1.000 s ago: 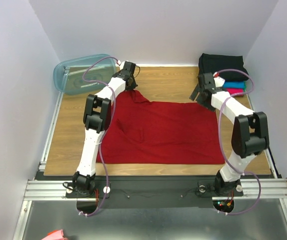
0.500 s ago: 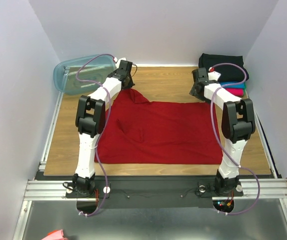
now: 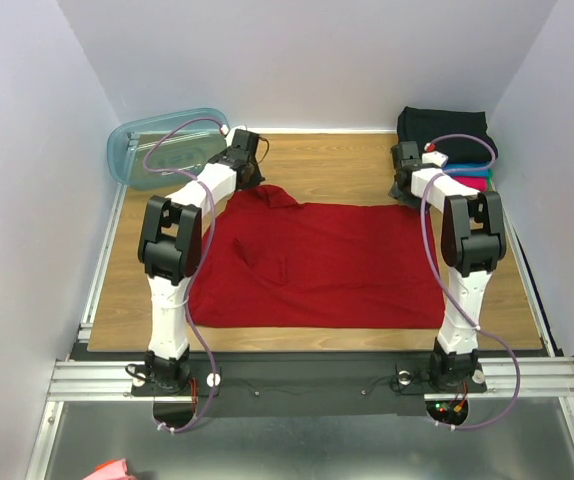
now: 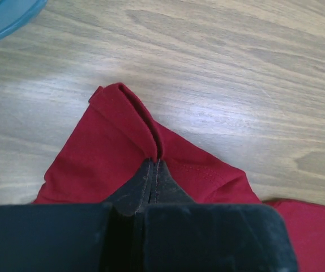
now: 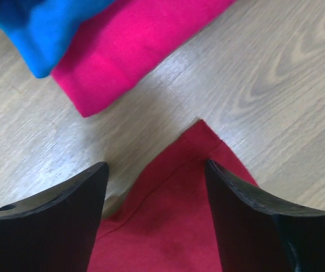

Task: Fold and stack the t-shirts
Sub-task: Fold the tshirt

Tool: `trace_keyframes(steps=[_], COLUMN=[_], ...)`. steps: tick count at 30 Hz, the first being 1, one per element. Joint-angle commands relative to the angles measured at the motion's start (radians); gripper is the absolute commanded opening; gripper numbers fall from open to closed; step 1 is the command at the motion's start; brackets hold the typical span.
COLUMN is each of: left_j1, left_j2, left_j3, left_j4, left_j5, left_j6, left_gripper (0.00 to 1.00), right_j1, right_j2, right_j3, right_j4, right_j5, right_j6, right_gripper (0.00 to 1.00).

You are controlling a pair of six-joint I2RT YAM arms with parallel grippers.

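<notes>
wood table [image 3: 337, 160], white walls [image 3: 317, 60] | left gripper [image 4: 154, 157] clamps far-left corner of red t-shirt [image 3: 317, 262] | right gripper [image 5: 155, 165] wide over its far-right corner

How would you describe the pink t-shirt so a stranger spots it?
On the wooden table, find the folded stack at its far right corner. The pink t-shirt lies lowest, under the teal t-shirt and black t-shirt; only it is bright magenta.

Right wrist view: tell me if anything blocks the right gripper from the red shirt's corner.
Nothing visible does. The open right gripper brackets the red shirt at its corner; the pink shirt lies beyond, apart.
</notes>
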Motion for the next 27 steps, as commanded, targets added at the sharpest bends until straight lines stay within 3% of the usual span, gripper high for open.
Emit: trace_keyframes(steps=[1, 4, 11, 18, 20, 27], left_j1=[-0.006, -0.006, -0.007, -0.018, -0.021, -0.056], left_j2=[-0.106, -0.138, -0.229, -0.312, -0.330, -0.459], left_j3=[-0.061, -0.110, -0.229, -0.330, -0.350, -0.466], left_j4=[0.037, 0.044, 0.079, 0.088, 0.091, 0.093], left_j5=[-0.007, -0.014, -0.034, -0.039, -0.037, -0.068], left_j6=[-0.034, -0.057, -0.094, -0.124, -0.133, -0.181], left_gripper=[0.00, 0.00, 0.00, 0.00, 0.00, 0.00], right_j1=[0.000, 0.002, 0.002, 0.000, 0.002, 0.002], right_j2=[0.004, -0.003, -0.069, -0.103, -0.114, -0.232], right_j3=[0.003, -0.024, -0.104, -0.131, -0.135, -0.200], right_j4=[0.018, 0.017, 0.017, 0.018, 0.018, 0.021], right_j5=[0.012, 0.000, -0.012, 0.003, 0.000, -0.012], right_j6=[0.040, 0.057, 0.094, 0.099, 0.096, 0.080], right_gripper=[0.71, 0.59, 0.43, 0.09, 0.03, 0.00])
